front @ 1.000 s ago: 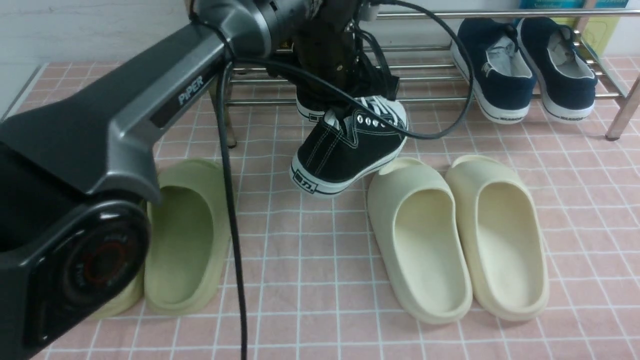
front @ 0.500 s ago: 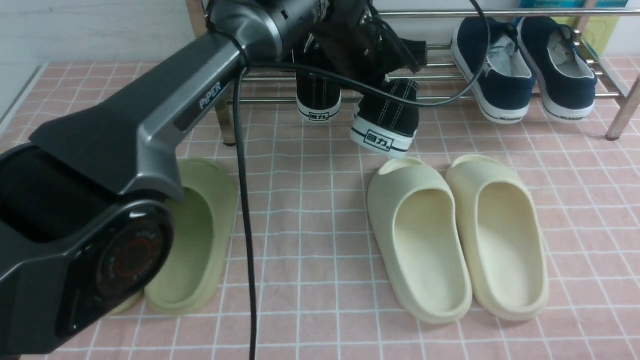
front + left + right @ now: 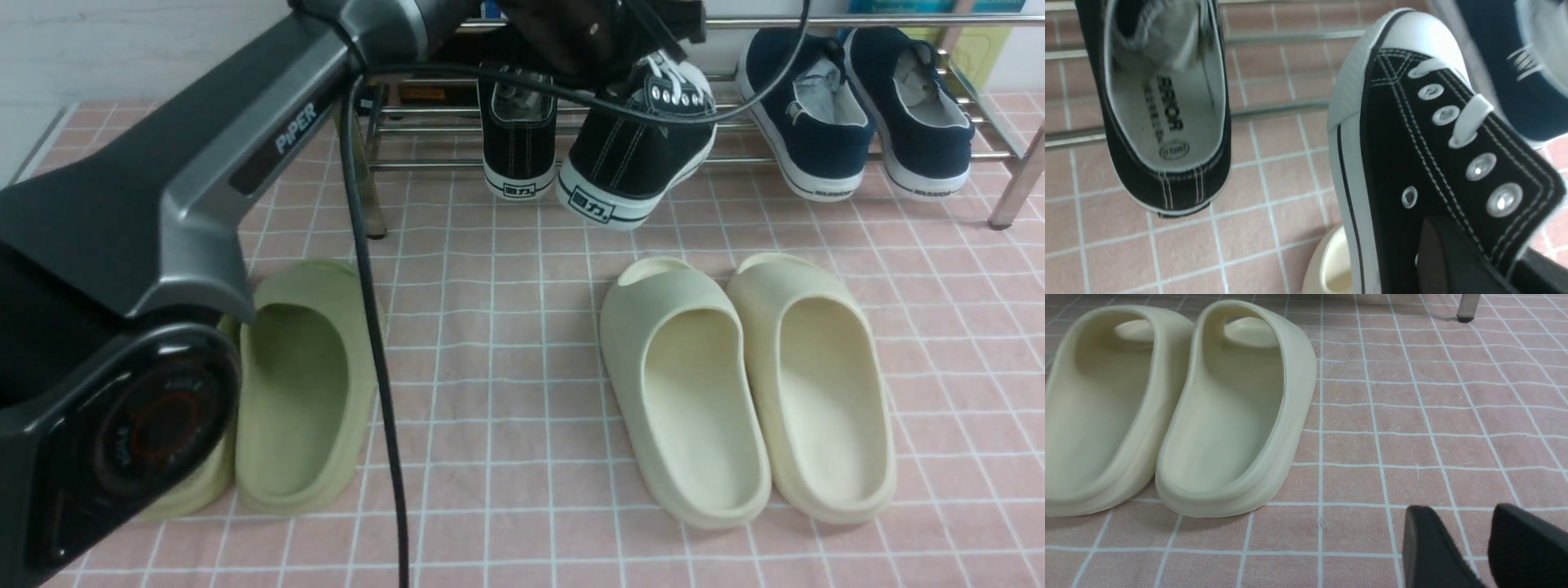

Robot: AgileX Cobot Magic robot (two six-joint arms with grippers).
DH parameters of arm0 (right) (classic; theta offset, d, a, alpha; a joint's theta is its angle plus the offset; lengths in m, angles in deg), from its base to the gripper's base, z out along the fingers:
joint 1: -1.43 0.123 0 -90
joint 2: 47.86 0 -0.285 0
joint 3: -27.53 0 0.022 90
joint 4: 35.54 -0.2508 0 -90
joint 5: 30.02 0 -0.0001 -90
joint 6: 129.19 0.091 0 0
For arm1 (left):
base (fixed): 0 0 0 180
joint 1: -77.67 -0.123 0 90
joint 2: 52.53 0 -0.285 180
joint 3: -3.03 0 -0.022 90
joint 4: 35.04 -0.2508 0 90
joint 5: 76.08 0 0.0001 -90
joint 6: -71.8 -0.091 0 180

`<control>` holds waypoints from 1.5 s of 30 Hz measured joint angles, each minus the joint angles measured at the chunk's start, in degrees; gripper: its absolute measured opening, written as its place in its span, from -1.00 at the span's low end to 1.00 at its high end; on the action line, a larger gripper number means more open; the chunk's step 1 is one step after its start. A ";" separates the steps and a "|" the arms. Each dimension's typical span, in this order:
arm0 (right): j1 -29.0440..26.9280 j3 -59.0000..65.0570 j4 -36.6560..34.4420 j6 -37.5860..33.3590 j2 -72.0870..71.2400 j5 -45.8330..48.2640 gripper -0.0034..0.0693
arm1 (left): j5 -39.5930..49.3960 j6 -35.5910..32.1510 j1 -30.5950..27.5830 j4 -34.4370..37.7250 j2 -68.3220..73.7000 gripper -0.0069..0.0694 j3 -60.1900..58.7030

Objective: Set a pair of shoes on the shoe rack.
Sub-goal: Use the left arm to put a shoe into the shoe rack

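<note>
Sneaker [image 3: 637,155] risen to shoe rack [image 3: 424,164]; mate [image 3: 518,139] alongside.

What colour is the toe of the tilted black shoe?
White toe cap on the black canvas sneaker; best in left wrist view.

"PiPER" is printed on the left arm [image 3: 295,128]. White heel patches [image 3: 589,205] read "回力" on the black sneaker [image 3: 645,151] at the left tool [image 3: 1447,255] and on the second black sneaker [image 3: 516,143] beside it, whose insole [image 3: 1167,114] shows "RRIOR".
</note>
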State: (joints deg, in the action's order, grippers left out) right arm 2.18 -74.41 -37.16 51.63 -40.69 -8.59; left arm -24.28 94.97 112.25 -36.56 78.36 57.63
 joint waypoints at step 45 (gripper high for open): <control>0.00 0.00 0.00 -0.04 0.00 0.00 -0.25 | -21.39 9.29 -0.96 -20.31 12.55 -0.27 0.28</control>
State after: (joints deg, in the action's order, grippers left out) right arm 2.18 -74.41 -37.16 51.59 -40.69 -8.59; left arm -45.67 104.26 111.29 -56.86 90.91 57.92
